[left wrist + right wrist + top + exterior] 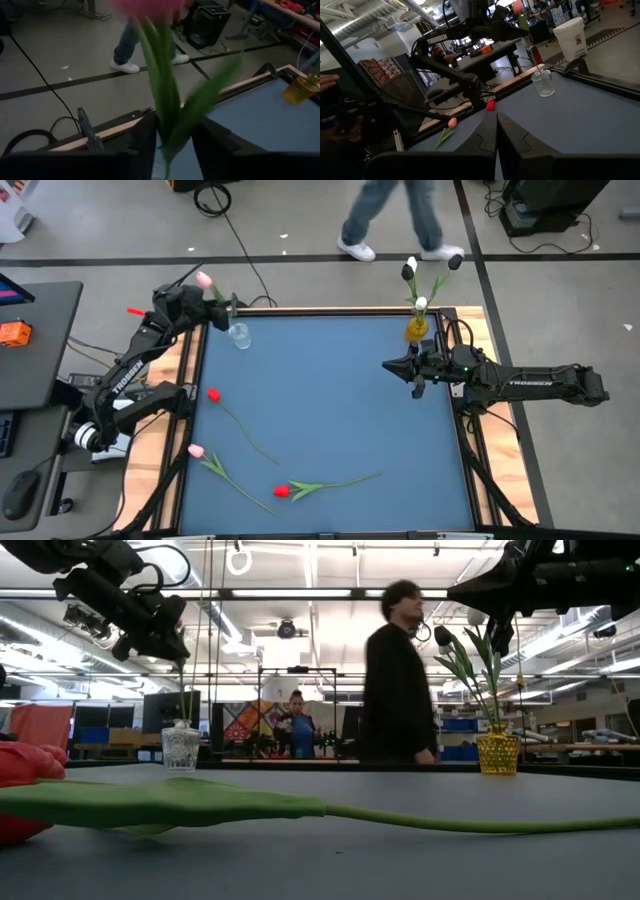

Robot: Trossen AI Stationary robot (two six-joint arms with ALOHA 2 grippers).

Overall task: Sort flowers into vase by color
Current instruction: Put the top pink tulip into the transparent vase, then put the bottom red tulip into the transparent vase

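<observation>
The blue table [330, 410] carried two vases set well apart at its far corners, presumably so each colour group had its own home: a clear glass vase [239, 336] on the left side and a yellow vase [417, 329] on the right, the latter already holding two white [421, 304] and two black tulips [410, 270]. Three tulips lay loose near the front edge, unsorted: a red one [213, 395], a pink one [196, 451], and another red one [282, 492] with its long stem pointing right. The left gripper [222, 308] hung above the glass vase with a pink tulip [204, 279] upright between its fingers [142, 137]; the stem ran down toward the vase mouth, and the fingers stood slightly apart around it, so whether they gripped it I could not tell. The right gripper [418, 385] waited just in front of the yellow vase, fingers together and empty.
</observation>
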